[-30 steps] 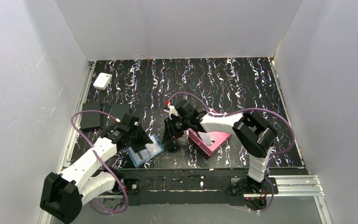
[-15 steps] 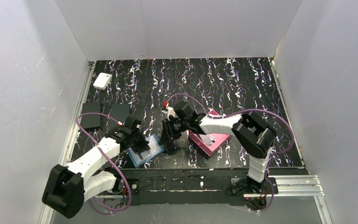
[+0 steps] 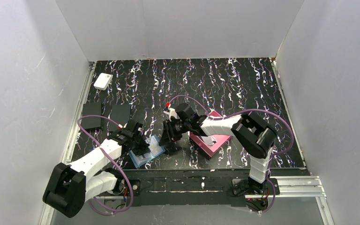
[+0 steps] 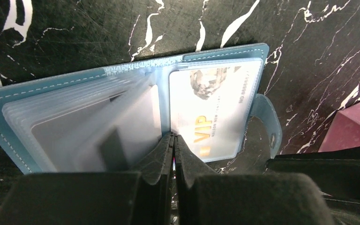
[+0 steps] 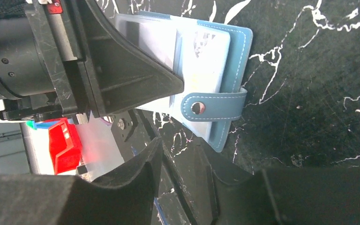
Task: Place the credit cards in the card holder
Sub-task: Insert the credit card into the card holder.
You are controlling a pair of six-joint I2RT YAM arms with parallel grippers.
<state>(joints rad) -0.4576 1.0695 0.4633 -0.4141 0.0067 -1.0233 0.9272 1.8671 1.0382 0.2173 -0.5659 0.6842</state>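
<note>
The card holder (image 3: 146,151) lay open and flat on the table (image 3: 243,84), with its long axis running across the left wrist view. Its inner side faced up: a teal-blue cover, a fan of clear leaves (image 4: 89,126) on one half, and on the other half a pale VIP card (image 4: 211,110) already sitting in a pocket. The snap tab (image 5: 213,105) stuck out from the edge on that same half.

The left gripper (image 4: 173,137) stood over the holder with its fingers pressed together, the tips at the middle fold. Whether a clear leaf was caught between them, I cannot tell.

The right gripper (image 5: 176,140) hung just beside the holder, on the tab side, with its jaws a little apart. I saw no card between them.

One grey-white card (image 3: 209,139) lay on the pink tray (image 3: 220,138), which was beyond the right gripper as seen from the holder. In my judgement the right arm was the nearer one to this card, and it would have to carry it back toward the tab side and slide it under a leaf.
</note>
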